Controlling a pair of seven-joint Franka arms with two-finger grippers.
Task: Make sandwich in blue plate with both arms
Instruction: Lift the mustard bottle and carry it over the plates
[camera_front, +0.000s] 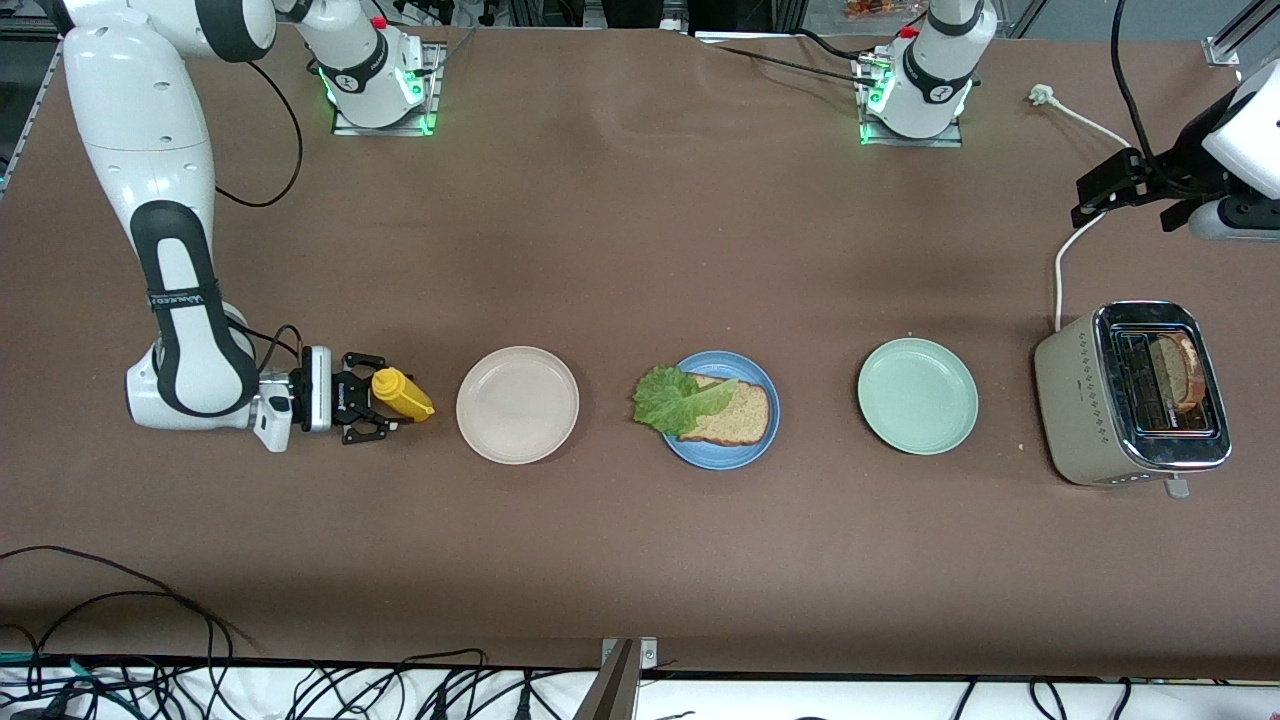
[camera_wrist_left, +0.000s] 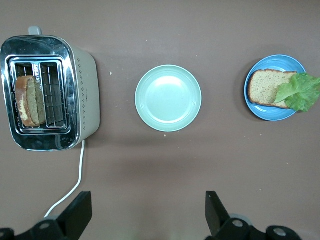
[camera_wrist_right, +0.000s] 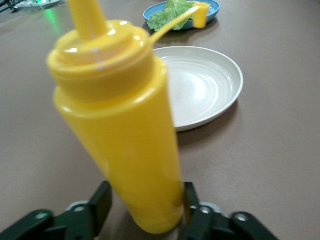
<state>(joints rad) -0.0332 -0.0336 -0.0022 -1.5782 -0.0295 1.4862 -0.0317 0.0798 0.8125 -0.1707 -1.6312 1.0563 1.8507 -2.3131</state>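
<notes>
Two claws showed. The right gripper (camera_front: 385, 407), at the lower left of the front picture, lay low over the table with its fingers (camera_wrist_right: 97, 205) on either side of the yellow squeeze bottle (camera_front: 401, 393); one pad touched the bottle's base, while whether the other pressed it could not be told, so the grip was not certain. The left gripper (camera_wrist_left: 145, 212) hung spread wide, holding nothing, at the upper right edge of the front picture, above the table near the toaster (camera_front: 1130, 395), which had bread in one slot. At mid-frame sat the blue plate (camera_front: 722, 455), carrying one bread slice (camera_front: 735, 415) with a lettuce leaf (camera_front: 675, 398) overlapping its end. A beige-white plate (camera_front: 517, 404) and a pale green plate (camera_front: 917, 395) flanked it.
</notes>
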